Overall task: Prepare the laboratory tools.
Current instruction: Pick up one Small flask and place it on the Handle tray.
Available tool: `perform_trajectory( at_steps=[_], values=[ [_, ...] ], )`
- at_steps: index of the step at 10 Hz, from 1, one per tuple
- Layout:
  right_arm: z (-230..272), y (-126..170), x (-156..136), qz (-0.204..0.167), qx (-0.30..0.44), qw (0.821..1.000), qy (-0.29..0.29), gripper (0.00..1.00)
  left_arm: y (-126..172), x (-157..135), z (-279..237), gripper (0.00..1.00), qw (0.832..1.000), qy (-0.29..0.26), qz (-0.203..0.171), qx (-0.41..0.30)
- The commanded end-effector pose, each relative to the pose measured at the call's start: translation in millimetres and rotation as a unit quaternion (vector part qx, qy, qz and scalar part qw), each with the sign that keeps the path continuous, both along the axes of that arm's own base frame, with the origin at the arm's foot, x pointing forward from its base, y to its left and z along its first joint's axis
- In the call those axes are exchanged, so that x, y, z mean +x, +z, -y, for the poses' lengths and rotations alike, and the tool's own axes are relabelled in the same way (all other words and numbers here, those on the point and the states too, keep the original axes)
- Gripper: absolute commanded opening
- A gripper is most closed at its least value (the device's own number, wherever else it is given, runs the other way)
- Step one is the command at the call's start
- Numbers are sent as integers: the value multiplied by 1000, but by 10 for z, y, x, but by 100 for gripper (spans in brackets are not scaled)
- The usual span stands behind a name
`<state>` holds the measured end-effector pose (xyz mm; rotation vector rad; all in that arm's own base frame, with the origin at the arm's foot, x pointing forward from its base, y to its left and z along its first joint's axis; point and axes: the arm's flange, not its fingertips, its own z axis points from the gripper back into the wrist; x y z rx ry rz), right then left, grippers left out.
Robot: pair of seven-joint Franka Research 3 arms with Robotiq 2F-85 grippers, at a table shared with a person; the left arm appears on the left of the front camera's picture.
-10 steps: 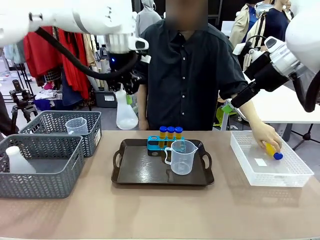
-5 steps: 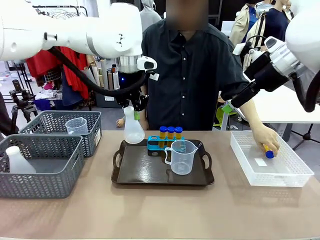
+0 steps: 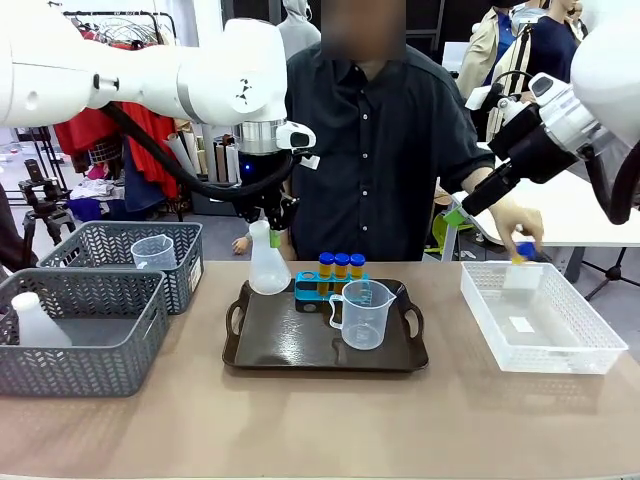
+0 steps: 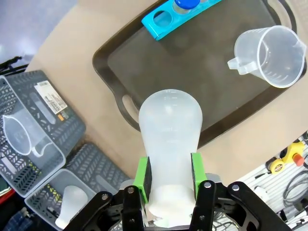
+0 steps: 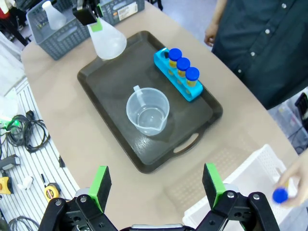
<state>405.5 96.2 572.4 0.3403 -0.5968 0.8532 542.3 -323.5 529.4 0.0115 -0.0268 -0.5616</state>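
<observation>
Since the earlier frames the left end effector point(image 3: 272, 232) has lowered the conical flask point(image 3: 268, 263); it now hangs just over the far left corner of the dark tray point(image 3: 285, 350). The person's hand point(image 3: 517, 224) has also lifted out of the white lattice tray point(image 3: 545, 345), taking the fourth blue-capped tube point(image 3: 524, 249) with it. My reading is that the flask is about to be set down.

The left end effector is closed on the flask's neck, its green pads point(image 4: 141, 176) pressing both sides, with the body pointing down past the fingertips. Below and ahead of it lies the tray's left handle and bare tray floor. The blue rack point(image 3: 330, 287) stands just beside the flask towards the tray's middle, holding three tubes point(image 3: 341, 266), with one hole free at the end nearer the flask. The measuring beaker point(image 3: 364, 314) stands farther off on the tray, empty as far as I can see.

The right end effector point(image 5: 157, 185) hovers high over the table with its fingers spread wide, holding nothing; the tray sits well below and ahead of it.

A grey mesh basket point(image 3: 80, 335) holds a second white flask; the basket behind it point(image 3: 185, 255) holds a clear beaker.
</observation>
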Motion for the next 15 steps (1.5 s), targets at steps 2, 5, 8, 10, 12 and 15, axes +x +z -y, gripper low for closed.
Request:
perform_trajectory(
  at_steps=[2, 5, 8, 10, 12, 15],
  values=[
    [2, 12, 9, 0, 12, 1000, 4, 100, 35, -4, -72, 0, 1000, -16, 2, 6],
    [2, 12, 9, 0, 12, 1000, 4, 100, -296, 161, 94, 0, 999, -40, -14, 11],
    [2, 12, 9, 0, 12, 1000, 4, 100, -692, 227, 250, 0, 997, -55, -43, 18],
    [2, 12, 9, 0, 12, 1000, 4, 100, -807, 198, 304, 0, 997, -59, -49, 16],
    [2, 12, 9, 0, 12, 1000, 4, 100, -1024, 176, 402, 0, 996, -68, -47, 25],
    [2, 12, 9, 0, 12, 1000, 4, 100, -1146, 176, 449, 0, 995, -76, -61, 31]
  ],
)
